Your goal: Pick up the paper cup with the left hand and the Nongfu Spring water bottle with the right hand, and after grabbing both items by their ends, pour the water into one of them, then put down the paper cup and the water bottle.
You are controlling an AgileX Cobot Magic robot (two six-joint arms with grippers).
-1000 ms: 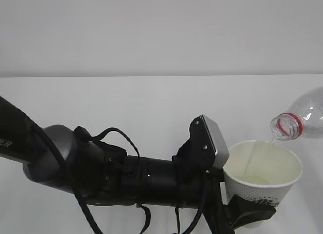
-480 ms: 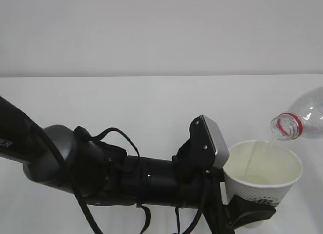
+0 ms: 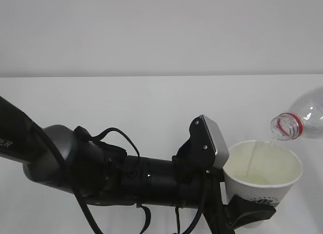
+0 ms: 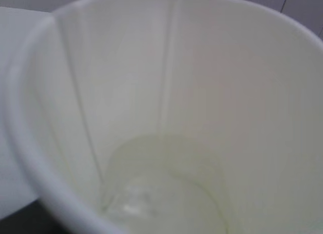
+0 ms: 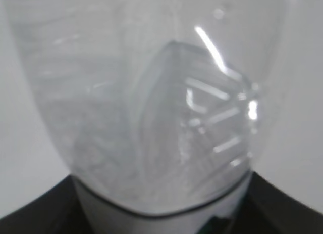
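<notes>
The left hand (image 3: 247,214) is grasping the paper cup (image 3: 262,176) low on its wall while the right hand, unseen itself, is gripping the tilted Nongfu Spring water bottle (image 3: 298,120), pouring water (image 4: 166,193); keeping the mouth over the rim prevents spills.

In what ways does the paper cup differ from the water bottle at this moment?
The paper cup stands upright, mouth up; the water bottle lies tipped, mouth toward the cup. The cup is opaque white; the bottle is clear with a red neck ring. The cup receives water; the bottle gives it. Both are held above the table.
</notes>
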